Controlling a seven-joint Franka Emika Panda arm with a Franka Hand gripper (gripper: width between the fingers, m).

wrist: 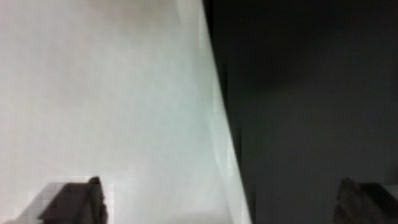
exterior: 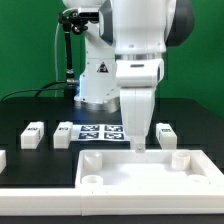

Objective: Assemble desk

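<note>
At the front of the black table (exterior: pixel 20 105), the desk top (exterior: pixel 150 180) lies flat with its raised rim and round corner sockets facing up, which is how it needs to lie if posts are to go in from above. The robot arm (exterior: pixel 135 60) reaches straight down over the top's far edge. Behind that edge sits the marker board (exterior: pixel 100 133), flat on the table. Two legs (exterior: pixel 33 135) lie on the exterior view's left of the board and a third leg (exterior: pixel 165 132) lies on its right. All three are apart from the top and none is in a socket yet, so assembly looks barely begun.

The gripper (exterior: pixel 135 146) hangs at the far rim. In the wrist view its dark fingertips (wrist: pixel 71 200) stand wide apart, with the white top's edge running between them and bare table on the other side. The jaws are fully spread and grasp nothing. This straddle suggests it is leaving the rim, perhaps to fetch a leg. Whether a finger touches the rim I cannot tell.
</note>
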